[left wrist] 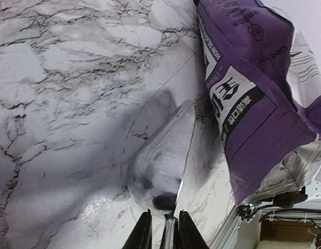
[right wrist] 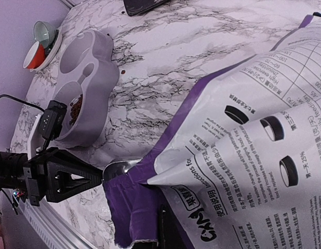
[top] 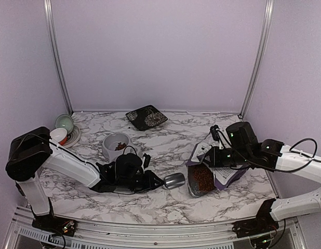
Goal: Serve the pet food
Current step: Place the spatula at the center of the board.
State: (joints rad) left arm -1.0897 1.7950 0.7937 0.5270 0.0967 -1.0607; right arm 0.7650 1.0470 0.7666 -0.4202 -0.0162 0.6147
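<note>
Left gripper (left wrist: pixel 164 228) clamps scoop handle (left wrist: pixel 170 233) — pet food (top: pixel 202 179), reddish-brown pellets; right gripper closed.

Soft even light, purple cast

Marble table (top: pixel 165 202) with bag (top: pixel 223 174), bowl (top: pixel 115 145)

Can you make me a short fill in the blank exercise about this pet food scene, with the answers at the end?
1. The left gripper holds a shiny metal ____ by its handle.
2. The scoop is ____ of kibble right now.
3. The right gripper holds the purple and white ____ with its mouth facing the scoop.
4. Some kibble already lies in the grey double ____.

Missing words: scoop; empty; bag; bowl
</note>
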